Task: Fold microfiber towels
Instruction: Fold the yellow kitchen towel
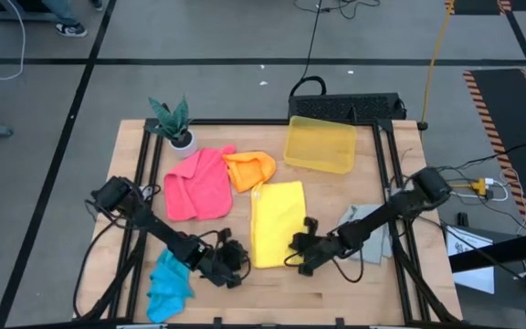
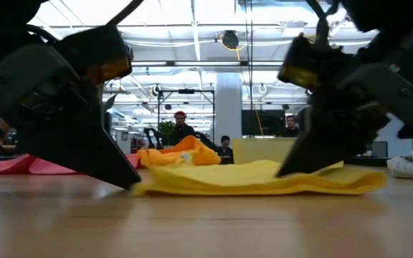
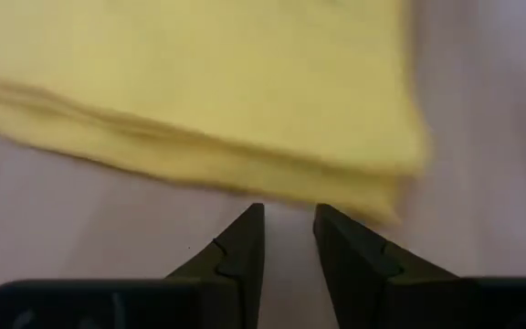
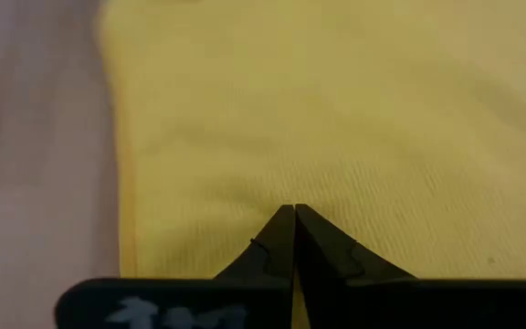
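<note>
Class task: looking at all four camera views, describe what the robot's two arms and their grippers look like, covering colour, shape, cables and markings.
Both arms are dark, slender and jointed, with black cables looping alongside them. The left gripper and right gripper each end in two black, wedge-shaped fingers tapering to points, with a notched step on their outer edges. White marks show on the right gripper's base. In the low view, yellowish patches sit on the housings above the fingers.

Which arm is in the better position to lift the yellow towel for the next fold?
Probably right: the right gripper is shut on the yellow towel; the left gripper is open, just short of its edge.
</note>
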`<state>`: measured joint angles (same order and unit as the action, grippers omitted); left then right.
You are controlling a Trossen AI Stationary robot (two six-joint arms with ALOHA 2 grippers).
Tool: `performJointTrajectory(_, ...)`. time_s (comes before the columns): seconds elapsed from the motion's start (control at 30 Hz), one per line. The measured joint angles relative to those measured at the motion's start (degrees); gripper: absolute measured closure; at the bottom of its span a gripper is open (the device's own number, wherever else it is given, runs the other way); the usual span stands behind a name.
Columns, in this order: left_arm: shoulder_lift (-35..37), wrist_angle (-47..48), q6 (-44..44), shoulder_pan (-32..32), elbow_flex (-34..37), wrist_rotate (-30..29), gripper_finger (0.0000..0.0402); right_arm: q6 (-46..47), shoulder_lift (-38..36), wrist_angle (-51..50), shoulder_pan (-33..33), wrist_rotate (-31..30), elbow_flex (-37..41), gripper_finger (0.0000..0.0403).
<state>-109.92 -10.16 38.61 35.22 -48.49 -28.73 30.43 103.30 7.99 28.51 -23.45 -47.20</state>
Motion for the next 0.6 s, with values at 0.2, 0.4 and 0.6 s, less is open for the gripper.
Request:
performJointTrajectory(0.2,-1.4,-9.3,-8.7,0.5,-0.1,4.5,0.0298,-1.5,-7.5,-2.7,3.8,-4.7,0.1,0.0399)
performJointTrajectory(0.4,-1.5,-9.5,-11.7,-0.4,-0.1,1.4,0.0298,-23.0,-1.1,17.3,7.2,1.0,-1.2,0.0400)
performJointTrajectory(0.6,-1.4,-9.6,-12.0,-1.8,-0.1,0.6,0.0298,-32.1,10.8,19.1,7.0,1.2,-11.0,0.0397)
